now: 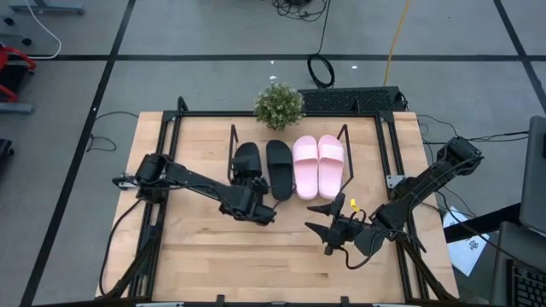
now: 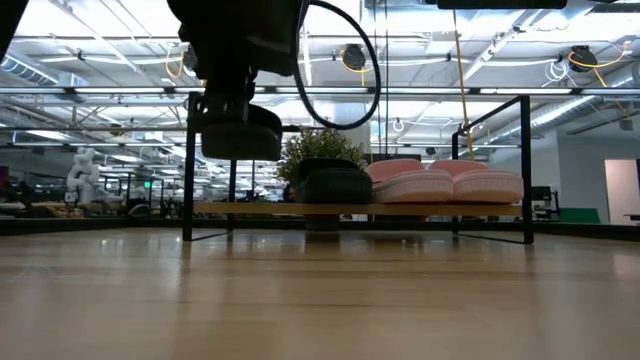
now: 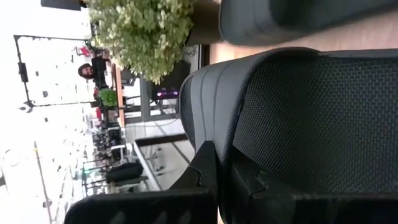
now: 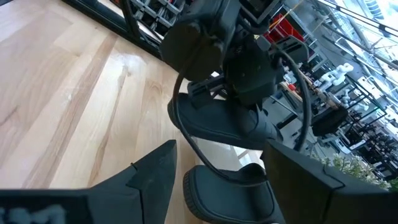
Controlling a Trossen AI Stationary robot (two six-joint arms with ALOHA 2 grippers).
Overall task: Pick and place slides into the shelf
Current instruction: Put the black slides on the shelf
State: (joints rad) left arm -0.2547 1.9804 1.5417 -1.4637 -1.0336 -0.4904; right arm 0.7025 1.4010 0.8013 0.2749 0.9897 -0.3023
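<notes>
Currently, key relation: left gripper [image 1: 260, 211] sits at the near end of the left black slide [image 1: 246, 164], on the shelf's [image 1: 232, 145] left side; slide lies straight ahead of the fingertips, away from the arm base.
Long axis: slide runs front-to-back, roughly in line with the approach; heel end toward the tool, toe end toward the plant [image 1: 279, 105].
Left tool state: fingers pinched fully together; left wrist view shows the black slide [image 3: 298, 118] right past the tips, but cannot tell whether clamped on its edge or merely touching.
Right tool state: right gripper [image 1: 328, 228] spread wide, holding nothing, hovering over bare tabletop [image 1: 205, 264], well short of the shelf.
Other slides: second black slide [image 1: 279, 168] just beside the first; pink pair [image 1: 318, 164] beyond it, nearer the right tool.
Nearer arm: left, by far.
Edges: wire side frame close on the outer side of the left tool; neighbouring slide tight on the inner side.
Open room: clear tabletop behind the left tool, so straight back looks like the safe exit.
</notes>
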